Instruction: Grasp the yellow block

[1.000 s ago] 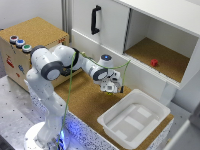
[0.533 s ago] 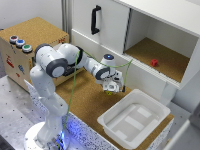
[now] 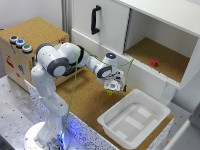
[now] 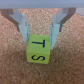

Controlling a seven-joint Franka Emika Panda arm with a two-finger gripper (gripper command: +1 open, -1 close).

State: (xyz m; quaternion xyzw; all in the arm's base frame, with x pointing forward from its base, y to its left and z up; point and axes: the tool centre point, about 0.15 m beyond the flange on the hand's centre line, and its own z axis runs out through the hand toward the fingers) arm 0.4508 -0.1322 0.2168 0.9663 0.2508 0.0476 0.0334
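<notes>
The yellow block (image 3: 109, 92) is a tiny cube lying on the cork mat (image 3: 85, 100), just beyond the white tray's far corner. In the wrist view the yellow block (image 4: 39, 50) shows dark letters T and S on its faces. My gripper (image 3: 116, 86) hangs right over it, pointing down. The wrist view shows my gripper (image 4: 40, 35) open, one finger (image 4: 22, 25) on each side of the cube's upper edge. The tips reach about level with the block, and small gaps show beside it.
A white tray (image 3: 150, 102) sits on the mat at the exterior view's right of the block. A small red block (image 3: 154, 62) lies in the open cabinet compartment. A wooden box with coloured buttons (image 3: 20, 42) stands at the left. A green cable (image 3: 75, 95) drapes over the arm.
The gripper has barely shifted in the exterior view, staying over the yellow block. The block itself has not moved.
</notes>
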